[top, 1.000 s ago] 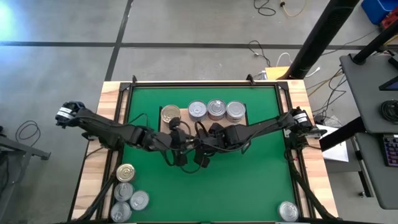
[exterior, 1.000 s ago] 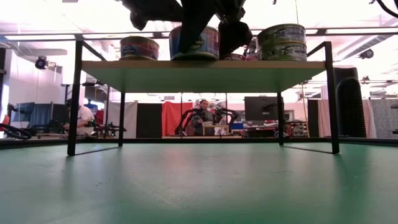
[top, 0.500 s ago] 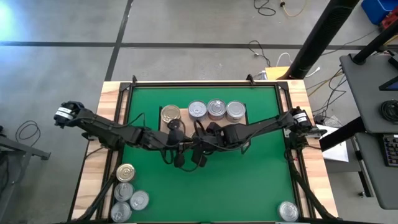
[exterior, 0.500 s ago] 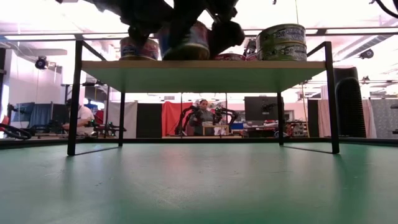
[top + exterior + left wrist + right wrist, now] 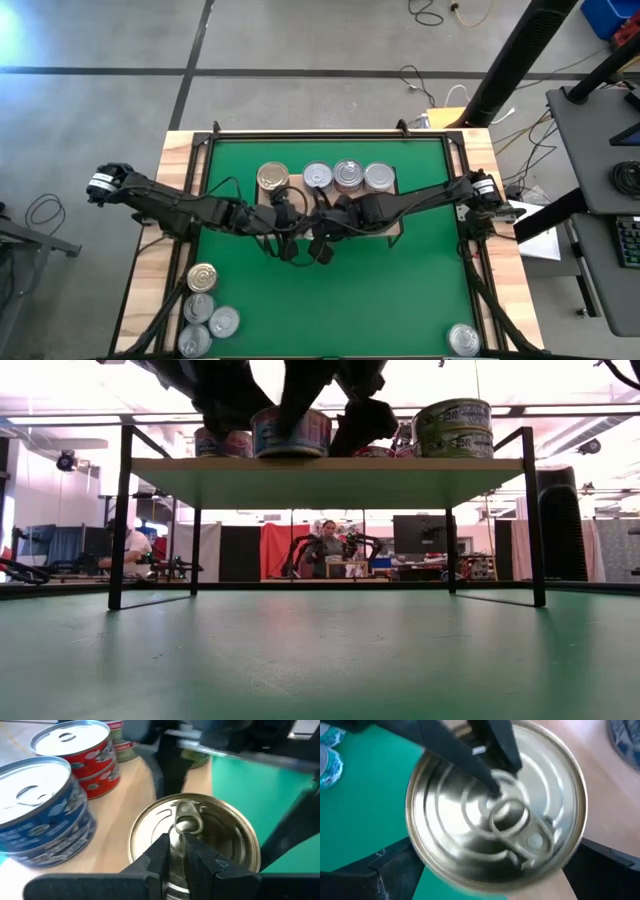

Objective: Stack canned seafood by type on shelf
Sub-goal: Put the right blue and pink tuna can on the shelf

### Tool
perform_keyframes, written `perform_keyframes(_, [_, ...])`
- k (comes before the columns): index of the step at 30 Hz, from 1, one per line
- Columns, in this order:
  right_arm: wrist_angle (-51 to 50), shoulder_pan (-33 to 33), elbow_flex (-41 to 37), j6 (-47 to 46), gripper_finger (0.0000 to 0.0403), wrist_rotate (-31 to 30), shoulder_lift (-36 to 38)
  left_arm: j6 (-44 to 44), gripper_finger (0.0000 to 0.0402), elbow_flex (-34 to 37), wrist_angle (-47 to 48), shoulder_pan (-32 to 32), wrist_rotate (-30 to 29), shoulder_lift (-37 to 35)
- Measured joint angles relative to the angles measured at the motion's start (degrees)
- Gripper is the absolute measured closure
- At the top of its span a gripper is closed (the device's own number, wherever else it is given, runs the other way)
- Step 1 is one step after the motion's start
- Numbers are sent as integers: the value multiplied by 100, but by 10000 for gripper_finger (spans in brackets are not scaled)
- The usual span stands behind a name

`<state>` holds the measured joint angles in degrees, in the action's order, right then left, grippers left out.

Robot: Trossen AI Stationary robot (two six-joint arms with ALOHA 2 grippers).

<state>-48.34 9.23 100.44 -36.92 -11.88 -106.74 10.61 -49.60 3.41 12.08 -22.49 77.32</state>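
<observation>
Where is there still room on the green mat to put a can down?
The green mat is bare across its middle and front, between the four cans at the front left corner and the single can at the front right corner. The shelf is crowded: a row of cans, with both arms above it.

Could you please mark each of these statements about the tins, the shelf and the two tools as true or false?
1. Four lids stand in a row on the shelf. True.
2. Every tin is already on the shelf. False: a cluster of tins and a lone tin sit on the green mat, at its near corners.
3. The blue-labelled tins are stacked one on another. True.
4. The left tool waits at the table's edge. False: it is over the lid of the front tin, which the right tool grips.
</observation>
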Motion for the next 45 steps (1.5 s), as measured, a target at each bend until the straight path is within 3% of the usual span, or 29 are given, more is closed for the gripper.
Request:
perform_keyframes(10, [-373,-37,57,28,3,225,104,46,364,13,18,2,-3,11])
perform_keyframes(21, [-986,-41,720,33,3,4,361,33,364,22,-107,4,-12,-24])
perform_keyframes(27, [-694,-39,866,381,15,-15,352,-310,364,-262,108,9,-41,-35])
perform_keyframes(31, [-471,-39,888,668,56,-15,350,-440,364,-630,351,35,-60,-76])
perform_keyframes(37, [-490,-39,870,749,160,-15,350,-479,364,-1366,1355,266,-261,-150])
perform_keyframes(45, [-446,-39,858,747,284,-15,350,-334,364,-2710,4180,1105,-2241,-440])
